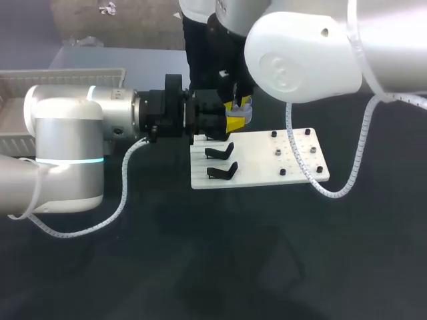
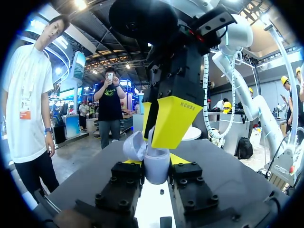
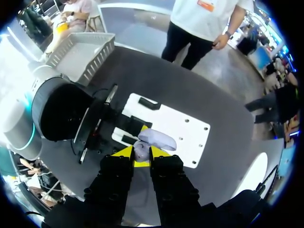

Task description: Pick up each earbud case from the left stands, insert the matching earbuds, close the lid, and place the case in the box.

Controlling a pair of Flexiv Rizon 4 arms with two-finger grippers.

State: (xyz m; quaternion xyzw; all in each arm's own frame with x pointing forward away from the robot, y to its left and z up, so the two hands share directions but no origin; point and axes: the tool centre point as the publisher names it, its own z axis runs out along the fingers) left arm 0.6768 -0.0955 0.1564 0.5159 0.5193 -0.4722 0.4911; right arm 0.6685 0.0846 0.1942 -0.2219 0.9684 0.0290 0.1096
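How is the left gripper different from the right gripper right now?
The left gripper reaches in sideways, level with the table. The right gripper points down from above. The left gripper is shut on the open earbud case. The right gripper sits right over the case's open top, and it is shut on something there. Both have yellow tips and meet by the white board.

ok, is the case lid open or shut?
Open: the lid is swung back beside the case, which the left gripper holds.

Head camera looks down; close wrist cameras share the earbud case.
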